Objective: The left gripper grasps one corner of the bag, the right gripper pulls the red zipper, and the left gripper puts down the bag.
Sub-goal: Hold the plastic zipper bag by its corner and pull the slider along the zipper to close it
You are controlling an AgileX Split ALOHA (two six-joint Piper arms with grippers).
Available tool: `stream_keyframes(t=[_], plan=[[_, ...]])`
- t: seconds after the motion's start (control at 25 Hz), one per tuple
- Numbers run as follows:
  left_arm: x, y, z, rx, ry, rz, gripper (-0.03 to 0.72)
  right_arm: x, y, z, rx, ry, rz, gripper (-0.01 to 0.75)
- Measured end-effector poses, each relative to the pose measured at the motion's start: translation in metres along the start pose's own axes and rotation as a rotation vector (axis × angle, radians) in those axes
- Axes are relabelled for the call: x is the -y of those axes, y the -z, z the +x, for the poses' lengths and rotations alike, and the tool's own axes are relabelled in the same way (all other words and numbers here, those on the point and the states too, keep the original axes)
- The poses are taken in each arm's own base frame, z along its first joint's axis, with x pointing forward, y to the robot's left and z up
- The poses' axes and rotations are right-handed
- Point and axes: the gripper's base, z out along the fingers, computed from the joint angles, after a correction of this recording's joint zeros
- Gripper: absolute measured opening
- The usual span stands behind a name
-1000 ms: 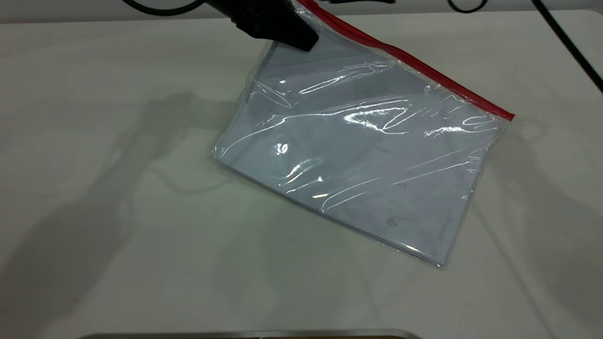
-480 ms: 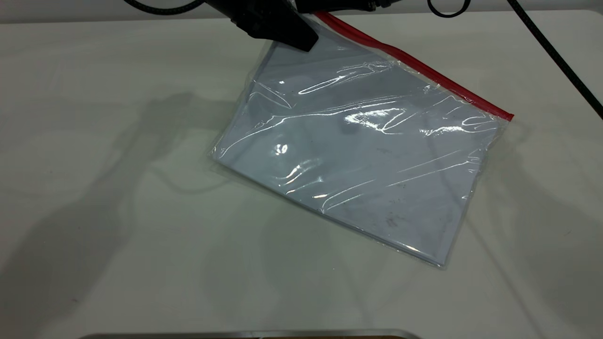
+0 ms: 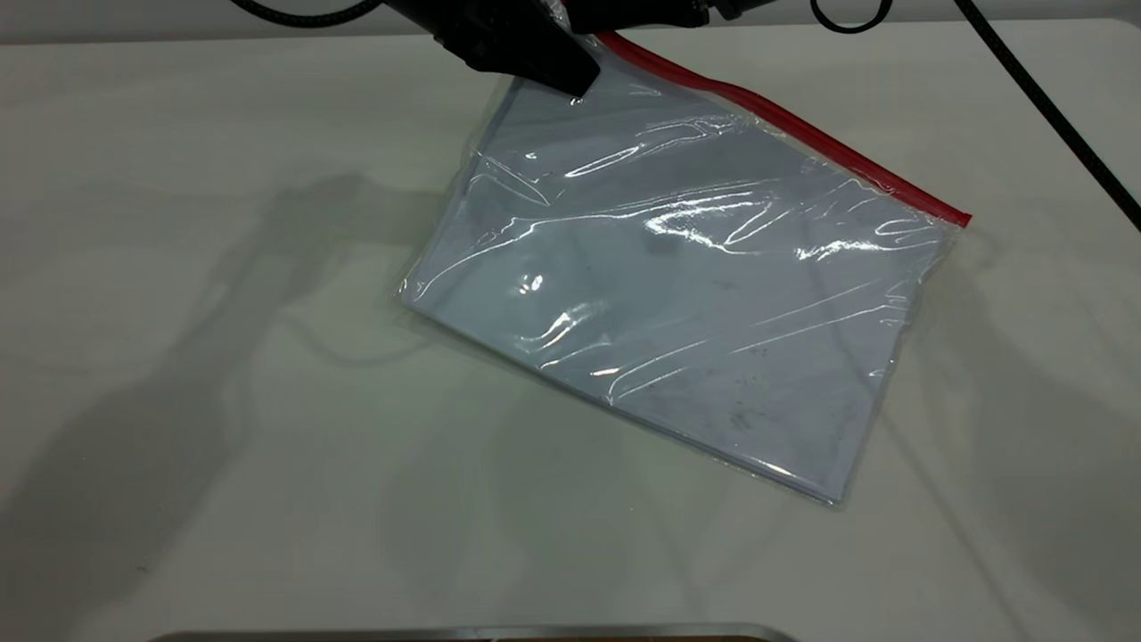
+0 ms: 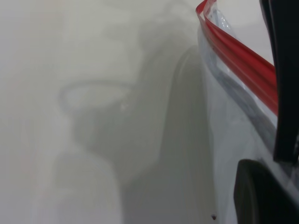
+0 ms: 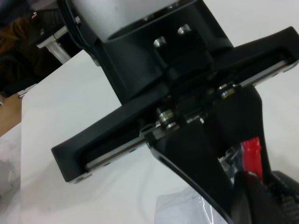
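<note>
The left gripper (image 3: pixel 535 53) is holding the corner of the bag (image 3: pixel 570 71), at the end of the red strip farthest from the camera. Its two fingers are pinched shut on the clear plastic there. That corner is being held up a little, and the rest of the bag (image 3: pixel 677 294) is lying slanted on the white table (image 3: pixel 223 401).

The big change is at that same corner. A second ago only the left gripper was there. Now the right gripper (image 3: pixel 642 11) is reaching in just beside it, over the same end of the red zipper (image 3: pixel 784 120). Black cables (image 3: pixel 1052 107) are trailing behind it, past the other end of the strip. The bag itself is barely moving.

In the right wrist view, the left gripper's body (image 5: pixel 187 93) is filling most of the frame, with a bit of red zipper (image 5: pixel 251 154) peeking out beside it. The right gripper's own fingers are partly hidden, but they are closed. The small slider tab is hidden too.

So the first step, grabbing the corner, looks done. The pull along the strip, away from the held corner, looks like the next step, and it has not started.
</note>
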Motion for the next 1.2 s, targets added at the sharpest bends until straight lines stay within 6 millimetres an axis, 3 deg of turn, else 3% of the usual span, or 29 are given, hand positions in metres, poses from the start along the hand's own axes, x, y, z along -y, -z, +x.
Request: stream_keyframes(t=[0.24,0.52,1.2], plan=[[0.000,0.009,-0.003,0.010,0.006,0.004,0.052,0.000,0.000,-0.001,0.006,0.001,-0.006,0.033],[-0.006,0.041,-0.010,0.102,-0.025,-0.023,0.052,0.006,0.009,-0.007,0.056,-0.014,0.001,0.033],[-0.025,0.091,-0.013,0.429,-0.009,-0.128,0.052,0.045,0.055,0.008,-0.021,0.013,0.141,0.033]])
